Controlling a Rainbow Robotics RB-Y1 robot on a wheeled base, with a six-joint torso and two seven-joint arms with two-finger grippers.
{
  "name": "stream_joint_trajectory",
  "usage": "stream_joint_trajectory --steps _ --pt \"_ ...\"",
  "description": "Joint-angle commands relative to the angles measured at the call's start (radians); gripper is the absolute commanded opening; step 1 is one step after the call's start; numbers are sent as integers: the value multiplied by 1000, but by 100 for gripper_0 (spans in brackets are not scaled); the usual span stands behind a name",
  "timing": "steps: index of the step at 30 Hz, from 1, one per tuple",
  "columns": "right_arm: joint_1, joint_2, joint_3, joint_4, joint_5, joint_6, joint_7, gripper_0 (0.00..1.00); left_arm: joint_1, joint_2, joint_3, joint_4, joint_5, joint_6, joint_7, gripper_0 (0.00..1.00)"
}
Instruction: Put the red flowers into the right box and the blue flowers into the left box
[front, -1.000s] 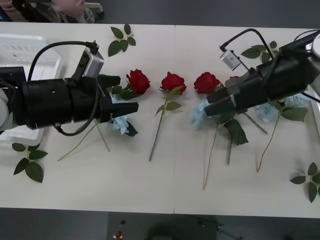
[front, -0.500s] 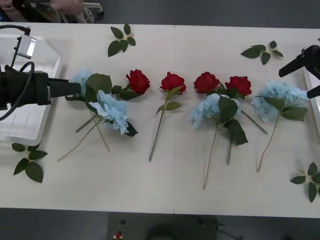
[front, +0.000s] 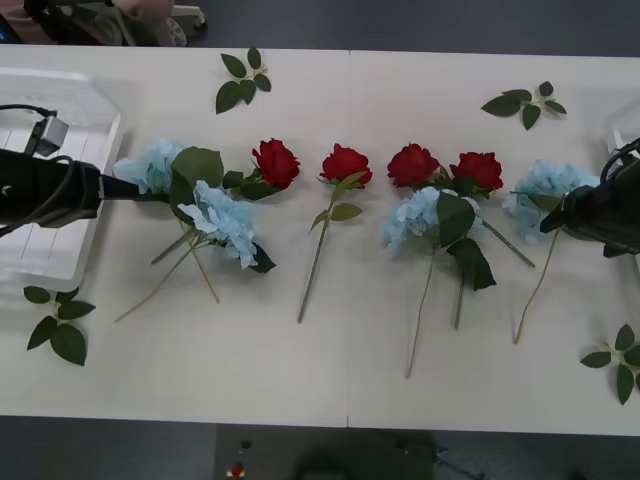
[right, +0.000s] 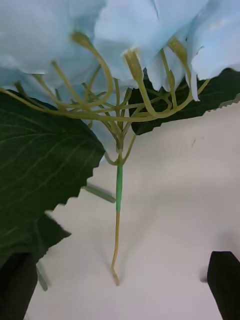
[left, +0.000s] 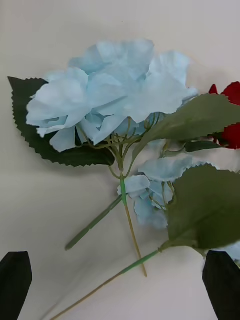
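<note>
Both hands gape empty, left hand (front: 128, 188) and right hand (front: 550, 222) nosing blue flowers (front: 225, 218) amid leaf sprigs (front: 243, 80).

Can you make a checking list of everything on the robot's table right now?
Surface: white table, a seam down its middle.
Job's things: four red roses in a row; four blue hydrangea heads, two at the left, two at the right; all lie on the table. Left box at the left edge, no flowers in it; right box rim at the right edge.
Clutter: loose leaf sprigs near the corners.
Hands: left hand open, beside the leftmost hydrangea; right hand open, at the rightmost hydrangea; both empty.
Cables: black cable on the left arm.
Surroundings: dark floor.
</note>
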Motion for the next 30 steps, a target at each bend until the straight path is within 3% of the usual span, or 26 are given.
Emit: stream_joint_trajectory --steps 1,9,14,15,18,19,30 --pt "-31 23 -9 33 34 -52 -8 100 -73 -66 -15 64 -22 4 65 100" --pt "-42 103 7 116 142 -161 -14 100 -208 -149 -152 225 -81 4 135 100" --pt "-79 118 88 211 151 -262 -20 100 -336 -205 -299 375 -82 4 143 100" --pt "-88 126 100 230 154 -276 -22 92 -354 -216 -319 395 -84 1 145 100" --pt "-120 141 109 280 156 -286 -31 18 -395 -251 -356 452 -93 -1 151 100" --pt "-131 141 108 290 154 -282 -33 0 -403 -264 -359 467 -96 -1 152 100" --pt "-160 131 -43 303 116 -207 95 0 -460 -411 -361 622 -265 -1 163 100"
